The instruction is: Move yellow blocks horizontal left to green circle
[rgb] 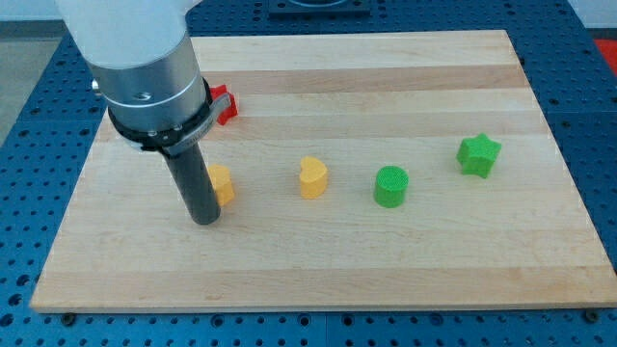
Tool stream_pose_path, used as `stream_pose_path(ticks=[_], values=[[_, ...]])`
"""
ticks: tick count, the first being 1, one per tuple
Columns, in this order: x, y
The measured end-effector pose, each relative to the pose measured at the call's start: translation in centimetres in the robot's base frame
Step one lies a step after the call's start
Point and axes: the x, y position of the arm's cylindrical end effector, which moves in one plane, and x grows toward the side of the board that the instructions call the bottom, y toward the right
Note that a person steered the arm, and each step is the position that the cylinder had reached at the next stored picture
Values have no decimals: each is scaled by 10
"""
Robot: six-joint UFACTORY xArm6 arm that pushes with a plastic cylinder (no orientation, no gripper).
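Note:
A yellow hexagon block (223,183) lies left of centre, partly hidden by my rod. My tip (204,220) rests on the board at the block's lower left, close beside it. A yellow heart block (312,178) stands to the right of the hexagon. The green circle block (391,186) stands right of the heart, roughly in one row with both yellow blocks.
A green star block (478,154) lies at the right. A red star block (224,104) peeks out from behind the arm at the upper left; the blue block and the other red block are hidden by the arm. The wooden board (318,270) sits on a blue perforated table.

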Motion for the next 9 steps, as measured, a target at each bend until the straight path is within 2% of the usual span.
stream_pose_path(ticks=[2,3,5,6,7,9], values=[[1,9],[3,67],[-29,169],[-49,181],[-54,166],[-34,97]])
